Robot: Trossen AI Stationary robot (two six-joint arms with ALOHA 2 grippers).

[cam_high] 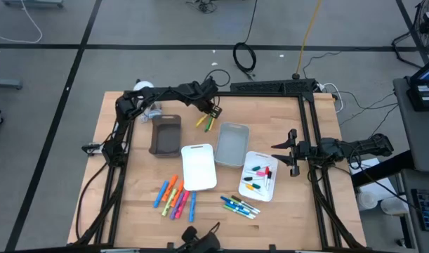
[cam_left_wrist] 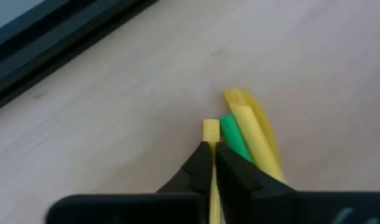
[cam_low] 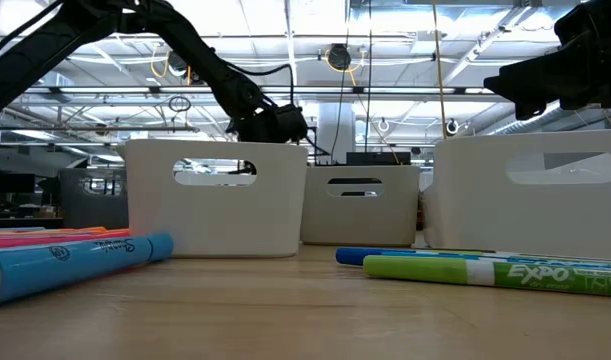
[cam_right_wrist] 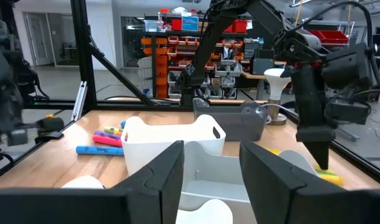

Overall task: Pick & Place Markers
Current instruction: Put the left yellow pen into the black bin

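We see the left gripper (cam_left_wrist: 211, 149) closed and empty over a yellow marker (cam_left_wrist: 210, 132), beside green (cam_left_wrist: 234, 140) and yellow (cam_left_wrist: 255, 130) ones. Right gripper (cam_high: 290, 150) hangs part-open, empty, over the white tray (cam_high: 270, 193).

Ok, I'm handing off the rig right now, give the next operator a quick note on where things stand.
Left gripper: shut and empty over a yellow marker, down at the far side of the table beside the grey tray; a green marker and another yellow one lie next to it.
Right gripper: open, empty, waiting by the near white tray.
Done: several markers lie in that tray.
Left: loose groups on the wood, the orange, pink and blue cluster and the blue and green cluster.
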